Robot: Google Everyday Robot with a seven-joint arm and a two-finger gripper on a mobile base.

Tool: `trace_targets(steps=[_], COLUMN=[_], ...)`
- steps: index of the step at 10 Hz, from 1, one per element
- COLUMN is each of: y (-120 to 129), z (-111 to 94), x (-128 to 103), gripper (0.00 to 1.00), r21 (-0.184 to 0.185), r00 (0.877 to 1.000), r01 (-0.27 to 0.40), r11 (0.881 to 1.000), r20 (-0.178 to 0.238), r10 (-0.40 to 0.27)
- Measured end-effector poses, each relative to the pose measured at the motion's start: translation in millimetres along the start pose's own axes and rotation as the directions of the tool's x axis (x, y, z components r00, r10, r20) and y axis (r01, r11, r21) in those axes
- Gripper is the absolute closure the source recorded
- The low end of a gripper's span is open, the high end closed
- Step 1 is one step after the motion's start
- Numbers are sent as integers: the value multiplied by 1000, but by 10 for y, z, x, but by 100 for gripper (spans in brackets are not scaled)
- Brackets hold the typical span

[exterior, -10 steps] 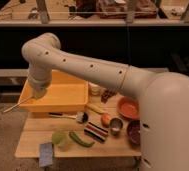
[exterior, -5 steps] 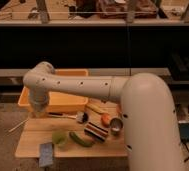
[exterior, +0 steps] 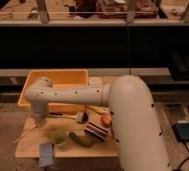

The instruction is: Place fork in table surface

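- We see one counter (exterior: 95,150), a small top of light wooden planks, carrying everything below.
- One yellow tub (exterior: 58,80) sits along the counter's far edge, towards its left corner.
- One gripper (exterior: 39,120) hangs at the end of the white arm, low over the counter's left edge, just in front of the tub; its fingers are drawn together.
- One fork (exterior: 28,133), thin and pale, slants out below the gripper past the counter's left edge; we cannot tell whether the gripper grasps it or whether it touches the wood.
- One black-handled utensil with a white round head (exterior: 74,116) lies near the middle of the counter.
- One green pod-like vegetable (exterior: 81,139) lies towards the near edge, with one pale green round item (exterior: 60,137) just to its left.
- One blue-grey flat object (exterior: 46,154) overhangs the near edge, close to the left corner.
- One orange round thing (exterior: 105,119) and one dark striped object (exterior: 96,131) lie beside the arm's big white shoulder.
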Motion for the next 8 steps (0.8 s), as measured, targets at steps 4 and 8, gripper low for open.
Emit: trace_targets(steps=[4,8], y=[102,112], z=[333,428], x=[91,146], gripper=[87,48], r21=[-42,-61], r00=[999,998], r01=[-11,-34], r11=[999,998], r20=[42,46], r10=[13,36])
